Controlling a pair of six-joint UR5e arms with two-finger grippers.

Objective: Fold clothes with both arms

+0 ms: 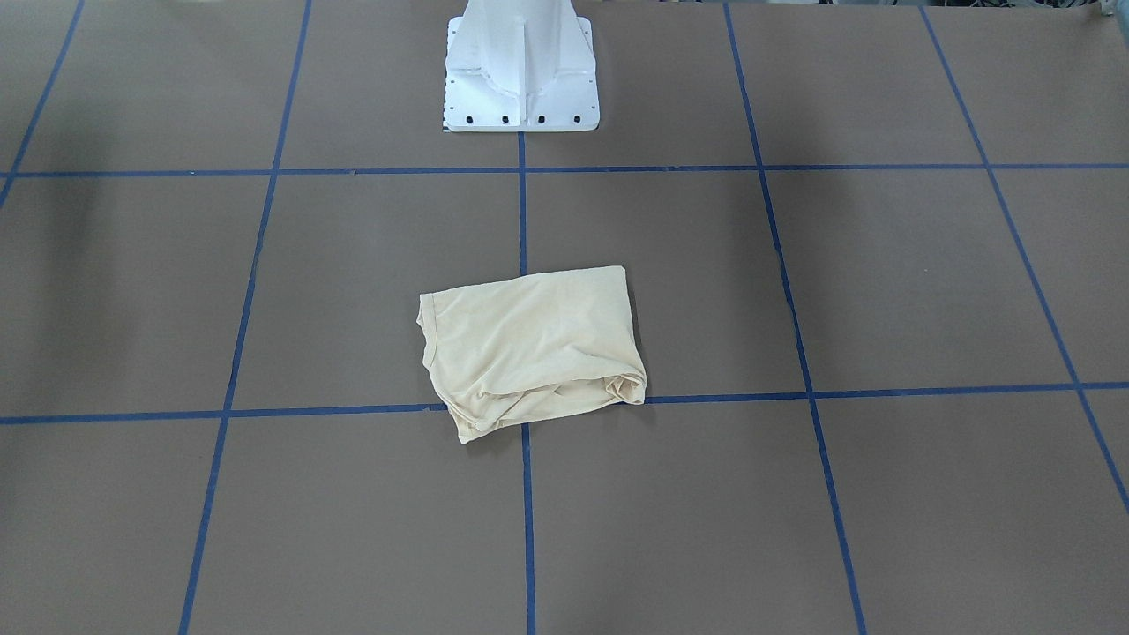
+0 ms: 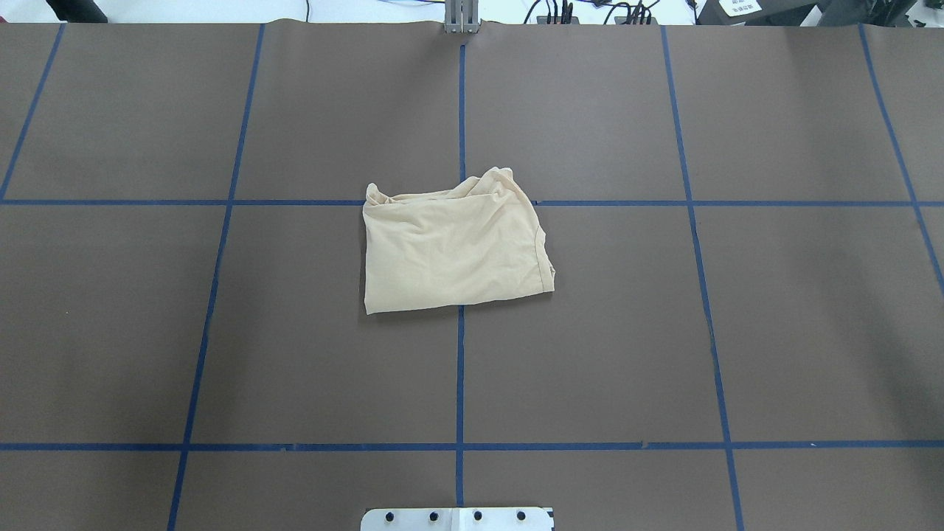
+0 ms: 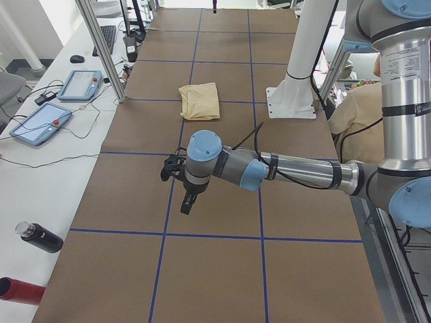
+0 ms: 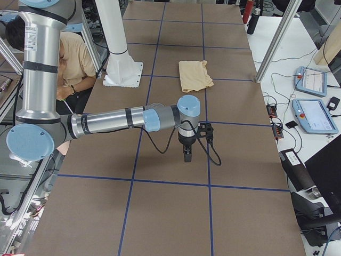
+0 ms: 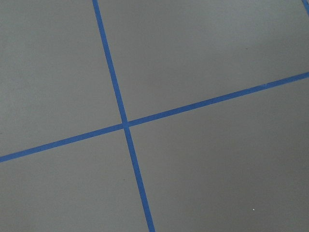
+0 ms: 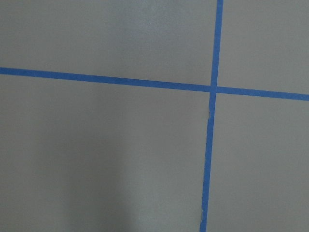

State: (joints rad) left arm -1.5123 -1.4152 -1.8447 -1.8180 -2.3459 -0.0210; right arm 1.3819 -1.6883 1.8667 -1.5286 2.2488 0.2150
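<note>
From the front-facing view, the cream-yellow T-shirt (image 1: 529,348) is seen folded into a rough rectangle near the middle of the brown table (image 1: 882,265). It is spread over a crossing of the blue tape lines (image 1: 750,399), well apart from the white pedestal (image 1: 520,70).

Overhead, the T-shirt (image 2: 453,247) is shown with its crumpled edge on the far side and a smoother fold on the near side.

In the left side view, the left arm (image 3: 289,171) is stretched low over the table, well apart from the T-shirt. The left gripper (image 3: 188,202) is pointed down above bare table; whether its fingers are apart or together cannot be told. A seated person (image 3: 350,114) is glimpsed behind the pedestal.

In the right side view, the right arm (image 4: 112,121) is held out the same way. The right gripper (image 4: 187,156) hangs over bare table, and its state cannot be told either.

Through both wrist cameras, only table and crossing tape lines are shown.
</note>
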